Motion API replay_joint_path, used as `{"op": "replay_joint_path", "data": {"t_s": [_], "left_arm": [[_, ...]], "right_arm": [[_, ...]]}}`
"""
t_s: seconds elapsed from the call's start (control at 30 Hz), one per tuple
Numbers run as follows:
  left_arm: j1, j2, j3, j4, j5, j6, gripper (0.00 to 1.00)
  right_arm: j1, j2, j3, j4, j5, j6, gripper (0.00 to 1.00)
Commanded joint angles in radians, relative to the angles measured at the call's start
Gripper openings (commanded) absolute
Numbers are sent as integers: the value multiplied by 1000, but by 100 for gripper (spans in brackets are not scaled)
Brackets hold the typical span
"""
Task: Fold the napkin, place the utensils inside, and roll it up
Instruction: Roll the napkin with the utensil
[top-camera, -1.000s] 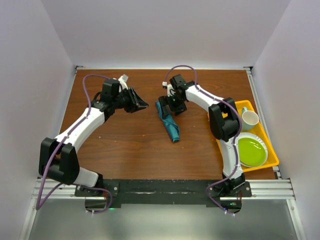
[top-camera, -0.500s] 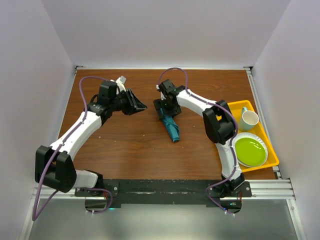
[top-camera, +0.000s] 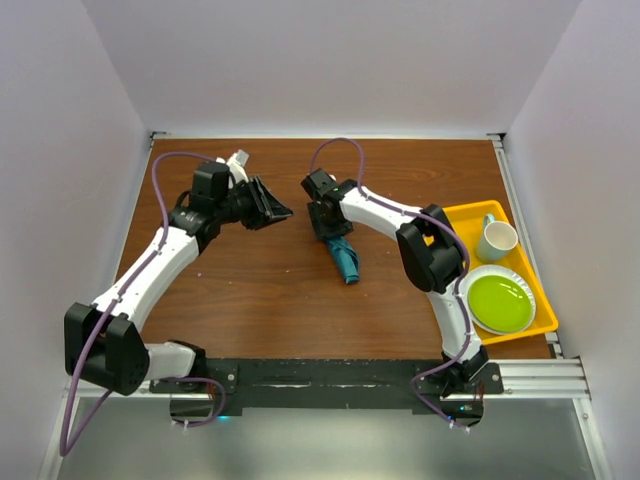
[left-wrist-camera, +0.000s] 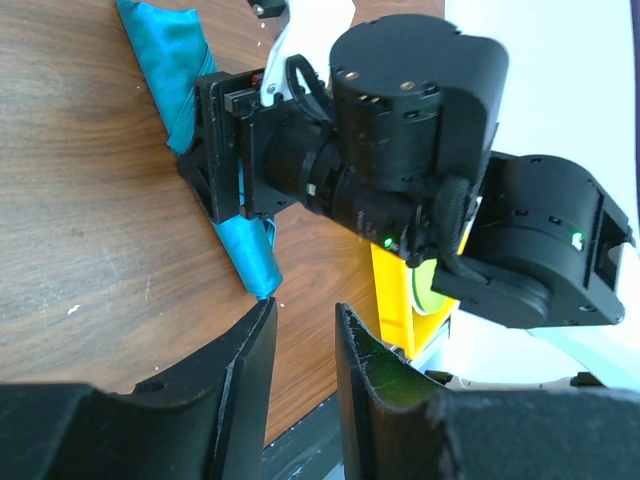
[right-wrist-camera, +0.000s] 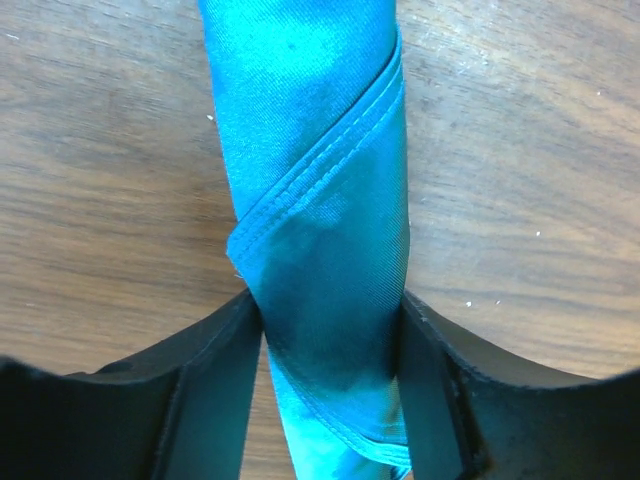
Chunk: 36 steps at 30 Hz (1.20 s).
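Right gripper (right-wrist-camera: 328, 310) straddles the rolled napkin (right-wrist-camera: 310, 120) with one finger against each flank of the roll, so it appears closed on the cloth near the middle. The napkin (top-camera: 346, 260) lies as a slim teal roll on the wooden table (top-camera: 270, 290), mid-table, with its middle under the right gripper (top-camera: 330, 222).

The step in hand looks like securing the finished roll. The squeeze should be just firm enough to stop the stitched hem, which crosses the roll diagonally right above the fingers, from springing open. Any lift or turn should be slow so the loose end does not unwind.

Left gripper (left-wrist-camera: 305, 320) hovers off to the side, its fingers a narrow gap apart with nothing between them; it could pin the free end if the wrap slackens.

No spoon shows anywhere, so whether it sits inside the roll cannot be told. The roll's lower end is cut off in the right wrist view, and how hard the fingers press is unclear.
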Motion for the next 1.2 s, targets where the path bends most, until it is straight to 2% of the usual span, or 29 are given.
{"op": "replay_joint_path", "data": {"t_s": [0.0, 0.13, 0.3, 0.5, 0.77, 0.97, 1.17], "left_arm": [[12, -42, -6, 0, 0, 16, 35], [12, -39, 5, -42, 1, 19, 35], [12, -2, 52, -119, -3, 44, 35], [10, 79, 137, -150, -7, 65, 35], [10, 137, 181, -133, 0, 62, 35], [27, 137, 183, -127, -2, 62, 36], [43, 137, 174, -112, 4, 55, 36]], "right_arm": [[0, 58, 6, -37, 138, 22, 54], [-11, 75, -2, -3, 213, -42, 49], [-88, 99, 25, 49, 200, -76, 38], [-244, 174, 196, 0, 148, 10, 37], [-410, 369, 558, -201, 120, 210, 35], [-540, 349, 490, -189, 129, 297, 36], [-645, 326, 464, -173, 131, 298, 39]]}}
